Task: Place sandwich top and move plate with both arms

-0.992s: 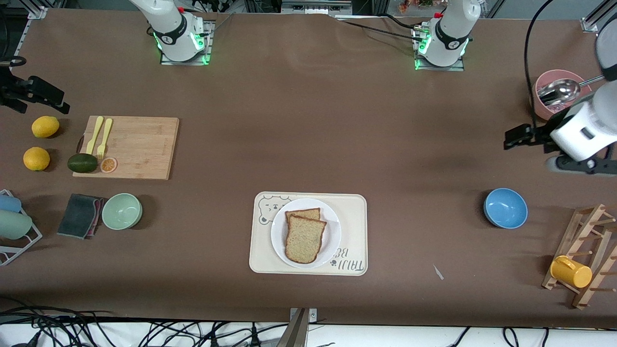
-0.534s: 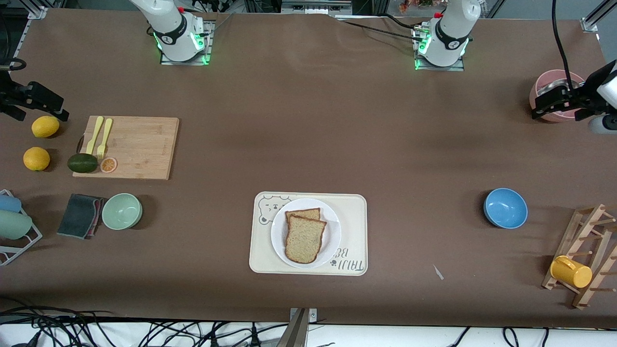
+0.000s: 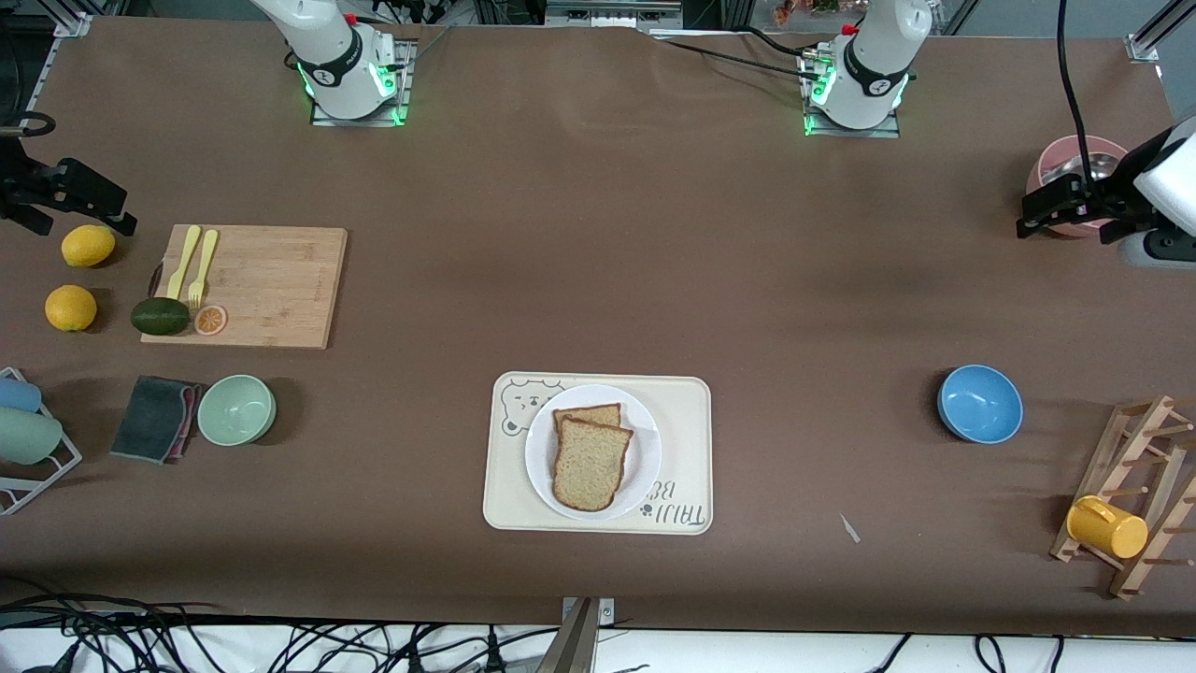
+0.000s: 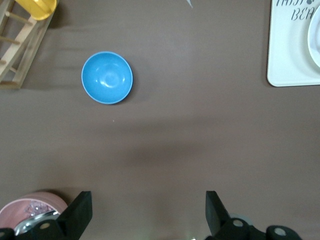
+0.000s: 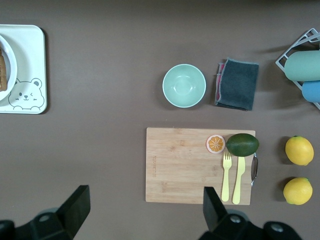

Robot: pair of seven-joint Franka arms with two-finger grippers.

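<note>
The sandwich top [image 3: 590, 464], a speckled brown bread slice, lies on the white plate [image 3: 645, 449] and overlaps a second slice [image 3: 587, 415]. The plate stands on the cream bear tray [image 3: 687, 411]. My left gripper [image 3: 1035, 211] hangs open and empty over the table beside the pink bowl [image 3: 1054, 166], at the left arm's end; its wrist view shows wide-apart fingers [image 4: 80, 212] over bare table. My right gripper [image 3: 114, 207] hangs open and empty above the table near the lemons at the right arm's end. The right wrist view catches the tray [image 5: 31, 60] and the plate's rim [image 5: 10, 65].
A blue bowl [image 3: 979, 403] and a wooden rack with a yellow cup [image 3: 1106, 526] stand toward the left arm's end. A cutting board [image 3: 271, 285] with avocado, fork and knife, a green bowl [image 3: 235, 409], a grey cloth [image 3: 154, 417] and two lemons lie toward the right arm's end.
My left gripper has swung away from the blue bowl's side up to the pink bowl and is now slightly higher. The right gripper has barely shifted. Bread and plate are unmoved.
</note>
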